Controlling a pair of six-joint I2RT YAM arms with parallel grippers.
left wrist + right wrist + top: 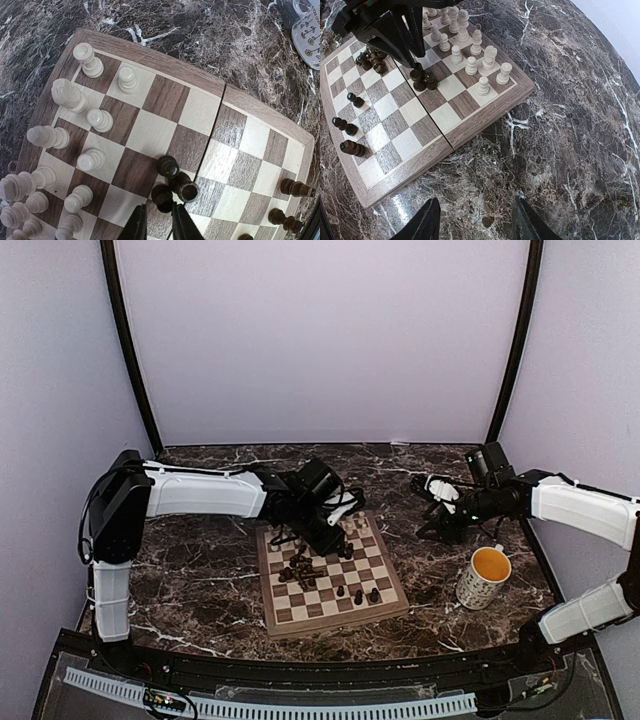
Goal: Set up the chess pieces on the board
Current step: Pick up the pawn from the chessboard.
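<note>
Left fingers (137,227) narrow, tips at a dark piece (162,196) at board (150,56) centre, touching two others (186,190); grip we can't confirm. Right fingers (427,220) open over counter (570,125). We should centre on one piece, lift straight, spare neighbours.

White shells cover my left arm (200,495) and right arm (580,508), black at joints; my right gripper (476,222) has matte black fingers (427,222).
</note>
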